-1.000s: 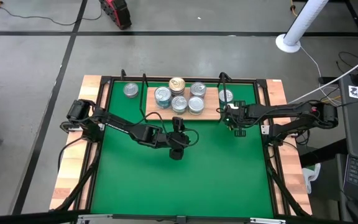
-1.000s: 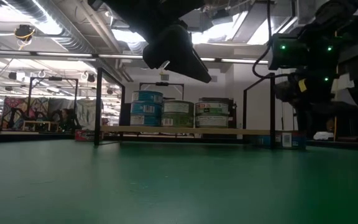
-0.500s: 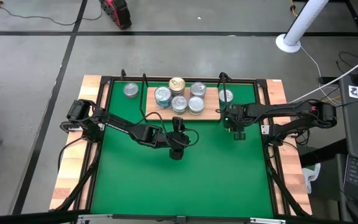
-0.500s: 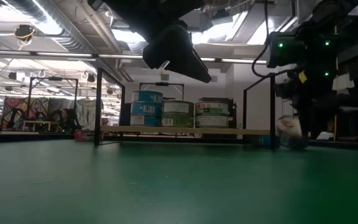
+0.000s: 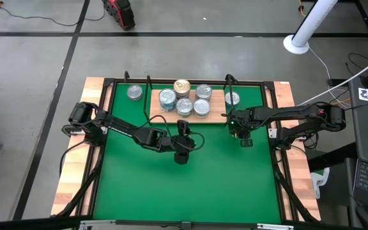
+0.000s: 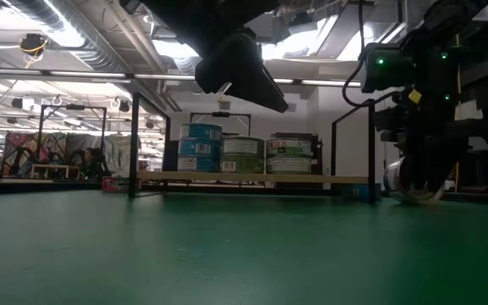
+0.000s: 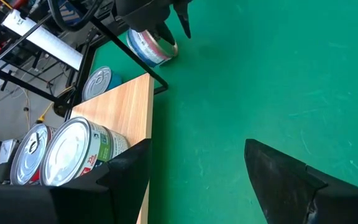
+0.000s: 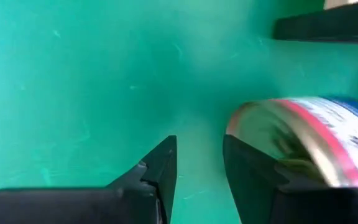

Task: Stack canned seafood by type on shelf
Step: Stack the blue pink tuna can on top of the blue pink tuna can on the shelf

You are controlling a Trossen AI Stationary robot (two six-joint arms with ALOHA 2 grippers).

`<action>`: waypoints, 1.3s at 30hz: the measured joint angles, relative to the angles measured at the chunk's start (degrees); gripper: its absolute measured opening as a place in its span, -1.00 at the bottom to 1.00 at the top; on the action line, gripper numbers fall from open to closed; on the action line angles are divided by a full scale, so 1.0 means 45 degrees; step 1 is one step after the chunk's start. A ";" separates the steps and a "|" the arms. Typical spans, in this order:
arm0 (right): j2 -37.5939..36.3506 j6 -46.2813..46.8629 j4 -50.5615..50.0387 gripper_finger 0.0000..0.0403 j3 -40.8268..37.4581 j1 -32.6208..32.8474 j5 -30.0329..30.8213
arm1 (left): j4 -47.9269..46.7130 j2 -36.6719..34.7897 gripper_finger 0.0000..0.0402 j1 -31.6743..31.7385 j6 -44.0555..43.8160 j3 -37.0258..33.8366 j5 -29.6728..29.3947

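Observation:
The shelf, a light wooden board with black wire posts, carries several cans of seafood, some of them stacked. Single cans stand by its left end and its right end. A pink-and-blue can sits tilted on the green mat under my right gripper, near the shelf's right front corner. That gripper points down, its fingers a narrow gap apart with only mat between them. My left gripper hangs part open over the middle of the mat, holding nothing. My right gripper comes from above, pointing down, and the outer side of one finger lies against the side of the pink-and-blue can; the finger hides the exact spot. The can stands tipped on its edge on the mat, outside the gap between the fingers.
The green mat lies bare toward the near edge. A black frame borders the mat, with wooden table strips outside it. The shelf's wire posts stand close beside my right gripper.
My right gripper has turned at the wrist without leaving its place beside the shelf's right end. The pink-and-blue can next to it, which stood flat on the mat, has tipped up on its edge and shifted a little away from the shelf post.

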 joint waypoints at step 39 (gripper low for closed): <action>-0.0026 0.4835 -0.5424 0.10 0.2716 -0.0015 -0.1799 | 0.0004 -0.0004 0.26 -0.0002 0.0000 0.0000 0.0000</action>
